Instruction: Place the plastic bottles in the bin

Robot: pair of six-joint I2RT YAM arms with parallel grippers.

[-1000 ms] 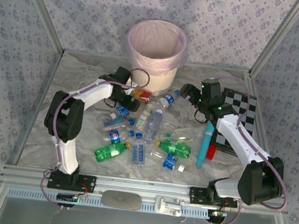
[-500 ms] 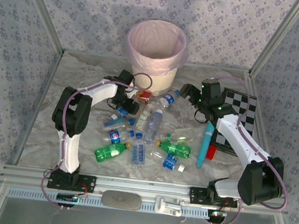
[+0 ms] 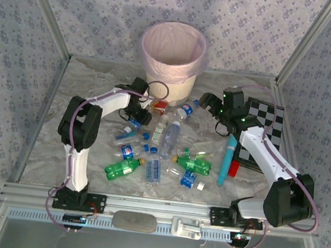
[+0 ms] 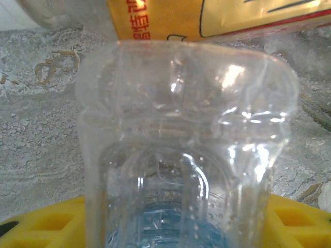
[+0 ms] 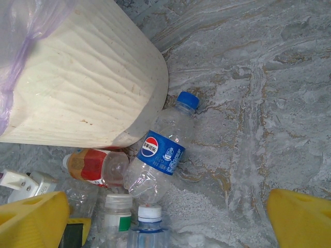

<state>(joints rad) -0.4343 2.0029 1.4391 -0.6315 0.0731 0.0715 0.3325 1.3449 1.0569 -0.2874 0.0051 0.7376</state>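
grey marbled tabletop (image 3: 38,139) in the middle, back wall (image 3: 266,28) behind it in pale lilac-grey wallpaper with a tiny flower print, same paper either side, aluminium posts (image 3: 45,13) off its far corners, slotted aluminium rail (image 3: 162,208) along its near edge, soft even light

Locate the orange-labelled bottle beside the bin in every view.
Top external: orange-labelled bottle, centre, just in front of the bin.
Left wrist: orange-labelled bottle across the top edge, behind the clear bottle.
Right wrist: orange-labelled bottle lower left, just below the bin's base.
Shared landmark: the bin's cream wall, in top external and right wrist.
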